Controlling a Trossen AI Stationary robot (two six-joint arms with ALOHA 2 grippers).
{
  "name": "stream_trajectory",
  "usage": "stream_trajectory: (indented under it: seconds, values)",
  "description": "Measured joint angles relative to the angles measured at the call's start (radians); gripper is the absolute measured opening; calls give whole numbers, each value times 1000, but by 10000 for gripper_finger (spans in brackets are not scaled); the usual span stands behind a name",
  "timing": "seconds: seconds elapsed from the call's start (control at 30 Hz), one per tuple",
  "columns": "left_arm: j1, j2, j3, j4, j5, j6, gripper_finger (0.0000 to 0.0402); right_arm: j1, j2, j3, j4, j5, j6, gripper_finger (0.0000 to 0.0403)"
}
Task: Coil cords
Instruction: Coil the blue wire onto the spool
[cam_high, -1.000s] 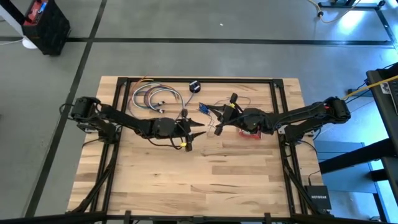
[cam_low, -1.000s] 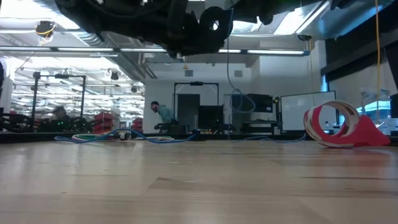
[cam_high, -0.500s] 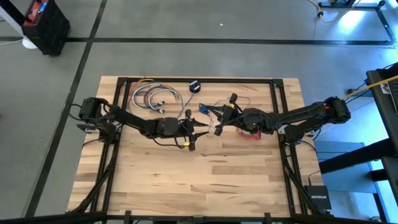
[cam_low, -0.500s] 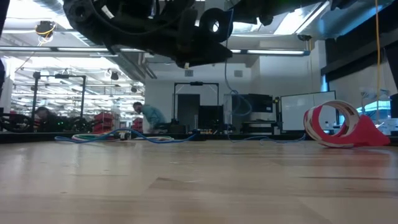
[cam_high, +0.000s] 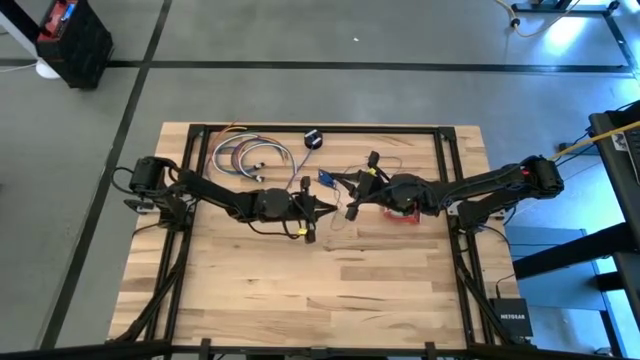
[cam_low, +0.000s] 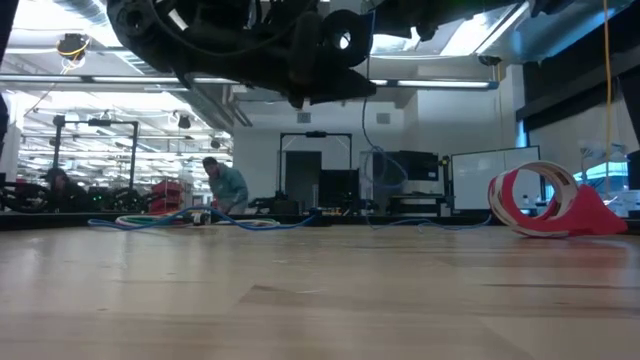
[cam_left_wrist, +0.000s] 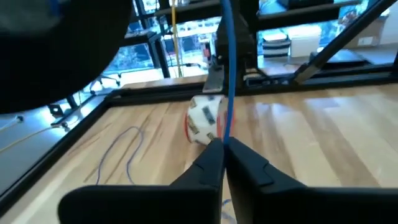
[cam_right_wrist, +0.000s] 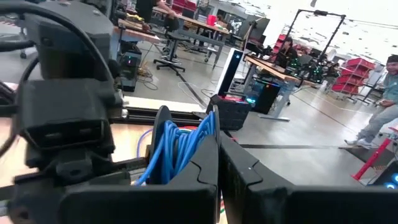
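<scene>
Left gripper (cam_left_wrist: 222, 152) clamped on thin blue cord (cam_left_wrist: 227, 74), frame centre in high view. Right gripper (cam_right_wrist: 217, 155) closed, pinching blue cord loops (cam_right_wrist: 180, 149), just right of it.

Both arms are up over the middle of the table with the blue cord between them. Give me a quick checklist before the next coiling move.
1. Left end effector shut on the blue cord: ok.
2. Right end effector shut with blue cord loops at its fingers: ok.
3. Cord running taut, no snag: cannot tell.
4. Red-and-white cord bundle resting on the table, apart from the grip: ok.
5. Person far behind the table: ok.
</scene>
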Motion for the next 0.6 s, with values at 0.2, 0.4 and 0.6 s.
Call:
stream_trajectory:
  seconds: [0.2, 0.4, 0.6]
  values:
    - [34, 25, 0, -2, -1, -13, 2, 13, 0, 0, 19, -28, 2, 3]
    - [77, 53, 0, -47, -41, -46, 2, 78, -3, -2, 27, -15, -64, 3]
    - [80, 0, 1, -174, -117, -19, 2, 136, -26, -3, -62, 108, -166, 3]
